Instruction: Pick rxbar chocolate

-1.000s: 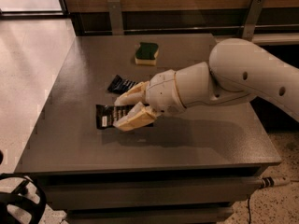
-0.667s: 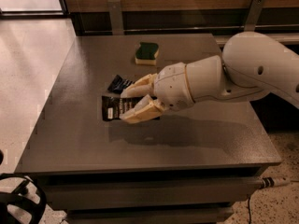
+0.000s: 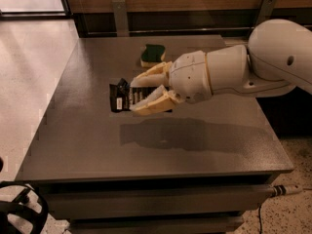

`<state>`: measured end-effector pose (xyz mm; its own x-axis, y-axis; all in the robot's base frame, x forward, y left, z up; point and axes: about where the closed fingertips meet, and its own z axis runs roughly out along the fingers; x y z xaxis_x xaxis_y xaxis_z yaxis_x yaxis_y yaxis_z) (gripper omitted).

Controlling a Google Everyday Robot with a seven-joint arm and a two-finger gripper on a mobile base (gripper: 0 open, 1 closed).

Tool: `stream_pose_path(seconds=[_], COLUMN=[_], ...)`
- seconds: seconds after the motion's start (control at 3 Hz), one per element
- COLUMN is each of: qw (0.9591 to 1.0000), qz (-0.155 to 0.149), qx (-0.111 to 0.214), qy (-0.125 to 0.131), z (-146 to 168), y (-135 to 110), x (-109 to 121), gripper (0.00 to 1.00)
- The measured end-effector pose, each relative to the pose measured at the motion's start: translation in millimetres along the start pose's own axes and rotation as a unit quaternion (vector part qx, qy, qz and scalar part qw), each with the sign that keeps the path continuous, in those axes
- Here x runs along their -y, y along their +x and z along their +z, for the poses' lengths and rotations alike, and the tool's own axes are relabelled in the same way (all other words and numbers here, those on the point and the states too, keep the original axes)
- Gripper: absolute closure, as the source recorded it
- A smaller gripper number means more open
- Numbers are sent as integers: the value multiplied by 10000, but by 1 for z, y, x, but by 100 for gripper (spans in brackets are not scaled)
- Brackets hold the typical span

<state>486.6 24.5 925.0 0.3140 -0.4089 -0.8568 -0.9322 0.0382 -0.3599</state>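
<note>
The rxbar chocolate [image 3: 120,99], a flat black wrapper with pale text and a small white patch, is held between my gripper's two cream fingers. My gripper [image 3: 137,93] is over the middle of the grey table [image 3: 87,140], shut on the bar's right end. The bar hangs a little above the tabletop, and the arm's shadow lies in front of it. The bar's left end sticks out free. A dark corner [image 3: 121,83] shows just behind the bar's top edge; I cannot tell whether it is the dark blue wrapper.
A green and yellow sponge [image 3: 152,55] lies at the back of the table, beyond the gripper. A wooden wall with metal brackets [image 3: 120,14] runs behind the table. Pale floor lies to the left.
The gripper has moved up and to the right with the black bar in it, and the bar is now off the tabletop.
</note>
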Motion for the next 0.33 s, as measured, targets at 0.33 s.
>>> stream_pose_path(seconds=[0.33], qw=[9998], qz=[-179], qx=[78], qy=[41], z=[-7], y=[-11], x=[8], gripper=[100])
